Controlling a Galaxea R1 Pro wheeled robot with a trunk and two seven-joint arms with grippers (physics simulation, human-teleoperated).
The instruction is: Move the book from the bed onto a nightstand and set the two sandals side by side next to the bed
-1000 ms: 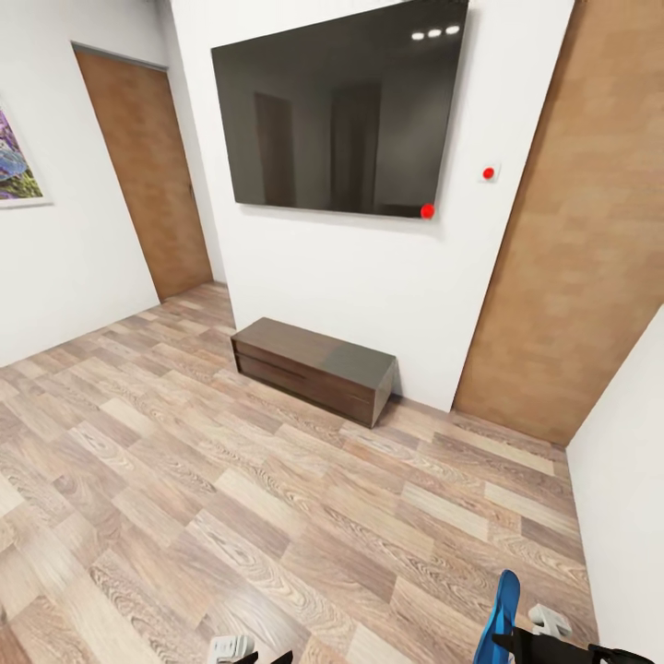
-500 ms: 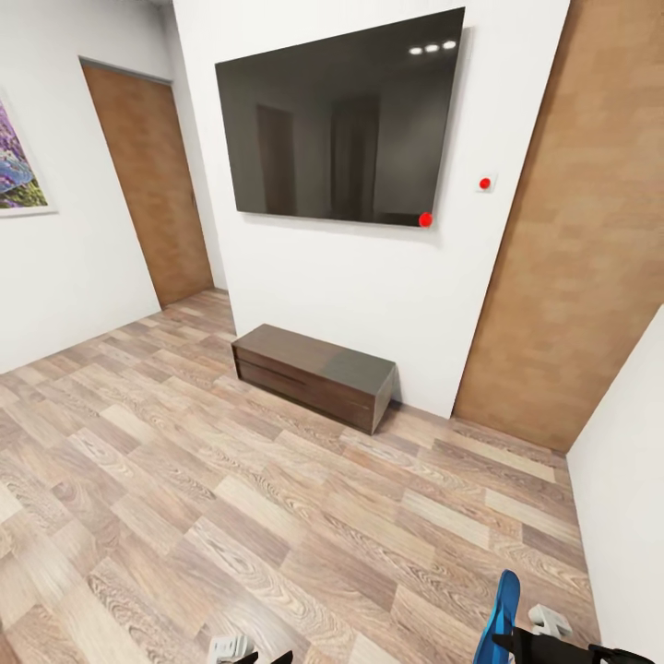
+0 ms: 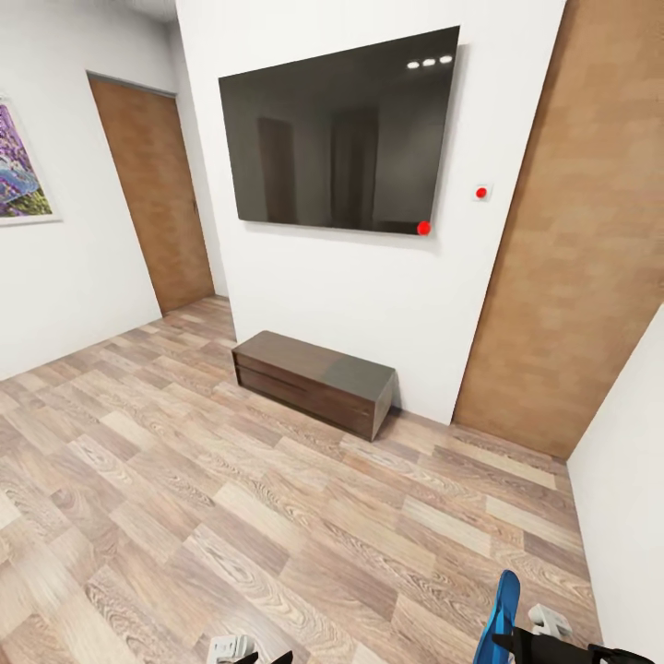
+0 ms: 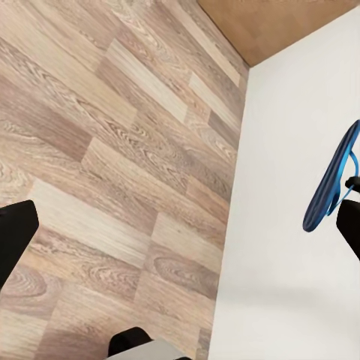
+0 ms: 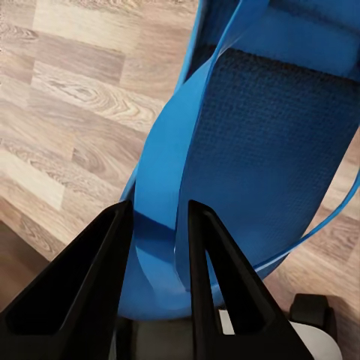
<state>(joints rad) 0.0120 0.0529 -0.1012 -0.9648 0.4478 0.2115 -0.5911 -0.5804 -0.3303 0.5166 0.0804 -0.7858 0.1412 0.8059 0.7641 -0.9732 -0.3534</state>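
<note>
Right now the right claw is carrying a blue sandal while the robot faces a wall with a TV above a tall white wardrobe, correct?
Not quite. Under the TV stands a long low dark-brown bench cabinet, not a tall white wardrobe; the head view shows it. The rest holds: the right claw is shut on a blue sandal.

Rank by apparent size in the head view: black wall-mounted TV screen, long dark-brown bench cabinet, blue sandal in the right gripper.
1. Black wall-mounted TV screen
2. Long dark-brown bench cabinet
3. Blue sandal, smallest though nearest the camera and partly cut off.

Head view toward the bench cabinet (image 3: 314,382); wrist views floorward, shared sandal (image 5: 247,150).
</note>
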